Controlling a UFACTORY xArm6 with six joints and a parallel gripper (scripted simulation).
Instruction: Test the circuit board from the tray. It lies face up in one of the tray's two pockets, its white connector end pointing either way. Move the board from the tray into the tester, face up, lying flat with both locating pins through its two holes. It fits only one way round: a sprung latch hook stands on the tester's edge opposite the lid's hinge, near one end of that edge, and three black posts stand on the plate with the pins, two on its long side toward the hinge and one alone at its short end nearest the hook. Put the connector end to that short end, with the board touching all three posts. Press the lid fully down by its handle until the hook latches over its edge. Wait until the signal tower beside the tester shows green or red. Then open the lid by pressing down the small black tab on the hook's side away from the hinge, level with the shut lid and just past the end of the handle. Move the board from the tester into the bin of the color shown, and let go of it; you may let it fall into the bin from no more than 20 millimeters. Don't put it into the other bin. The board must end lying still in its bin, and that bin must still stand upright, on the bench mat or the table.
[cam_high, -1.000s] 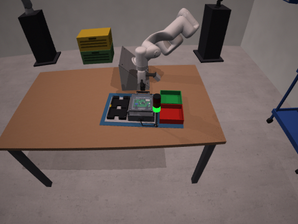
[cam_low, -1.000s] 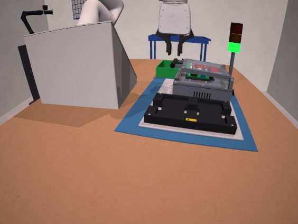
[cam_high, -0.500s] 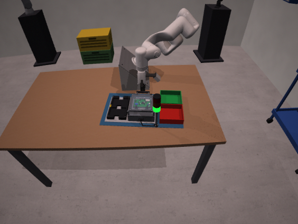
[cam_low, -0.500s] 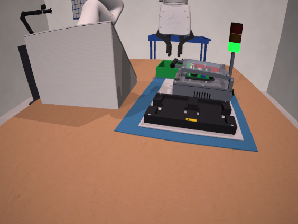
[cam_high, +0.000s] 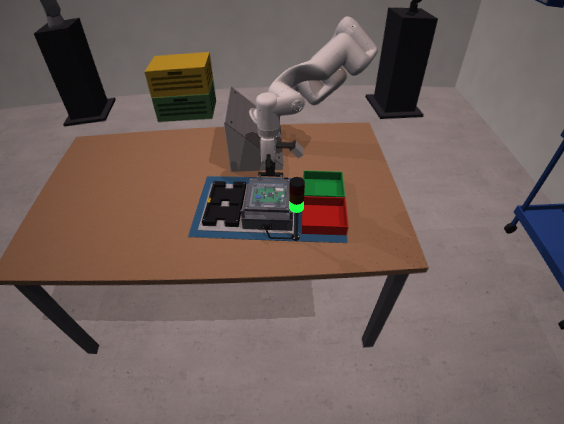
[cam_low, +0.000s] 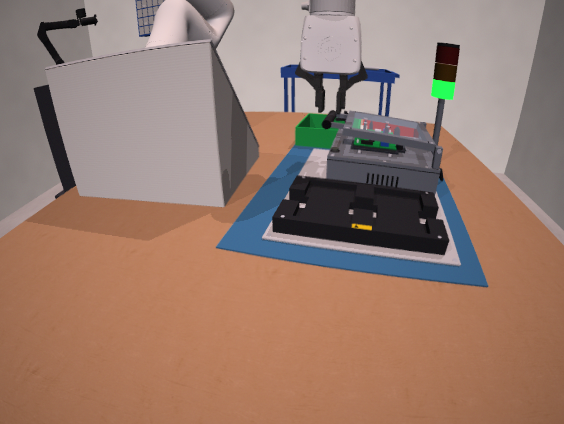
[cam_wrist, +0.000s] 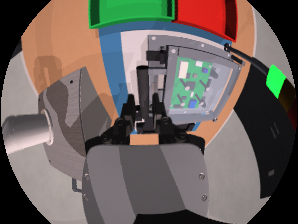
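Note:
The green circuit board (cam_high: 267, 195) lies in the grey tester (cam_high: 266, 205) under the clear lid, which is down; it also shows in the wrist view (cam_wrist: 193, 86). The signal tower (cam_high: 297, 196) beside the tester shows green (cam_low: 443, 89). My gripper (cam_low: 331, 107) hangs just above the near end of the lid's black handle (cam_low: 329, 120), on the tester's far edge from the front of the table. Its fingers are nearly shut and hold nothing. The latch hook (cam_wrist: 156, 52) stands just past the handle. The black tray (cam_high: 225, 202) has both pockets empty.
The green bin (cam_high: 323, 183) and the red bin (cam_high: 325, 216) stand side by side right of the tester on the blue mat. A grey slanted box (cam_low: 145, 125) stands close behind the tester beside my arm.

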